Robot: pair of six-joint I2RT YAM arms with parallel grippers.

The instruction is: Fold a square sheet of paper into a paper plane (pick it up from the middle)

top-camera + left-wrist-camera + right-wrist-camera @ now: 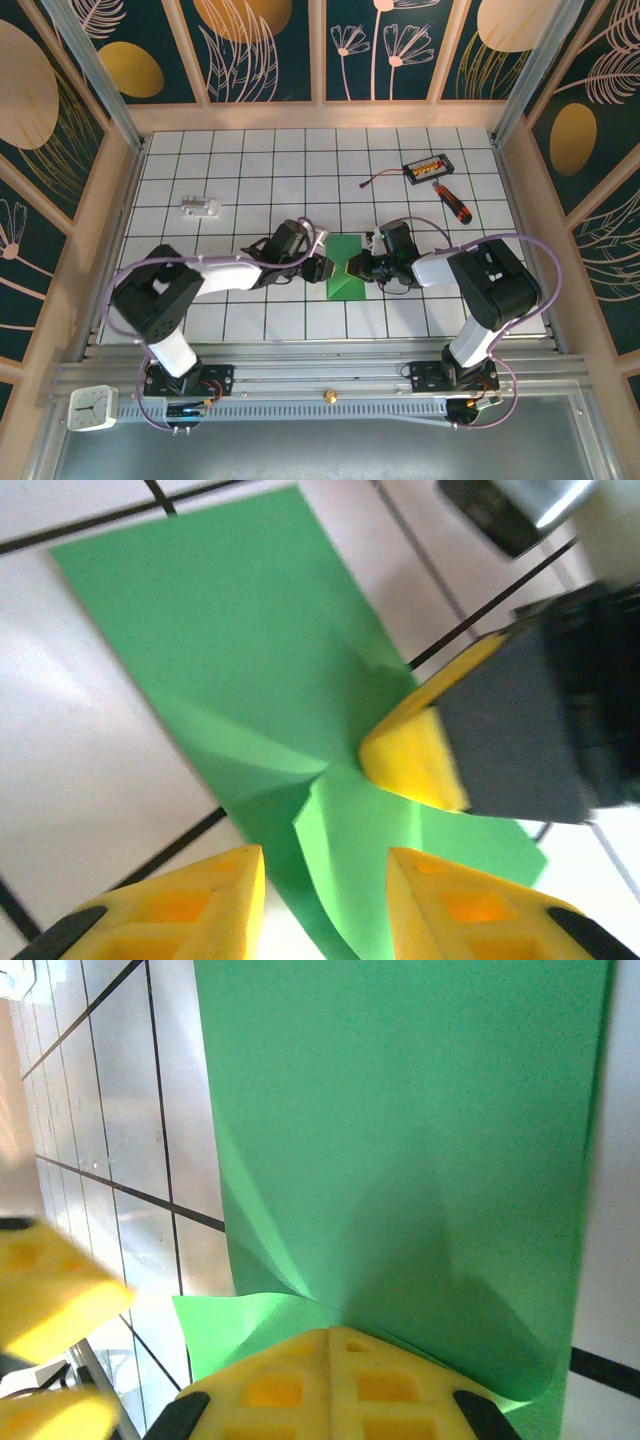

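Green square sheet of paper (346, 280) sits mid-fold: closed right claw (330, 1338) pins the crease; left claw (325, 870), parted and empty, should flatten the flap.

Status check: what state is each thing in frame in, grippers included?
Paper: partly folded, creased, one flap lifted.
Left gripper: open, fingers either side of the lifted flap.
Right gripper: shut, tip against the paper at the crease.
Screwdriver: lying flat, apart from both grippers.
Black box: lying flat, untouched.
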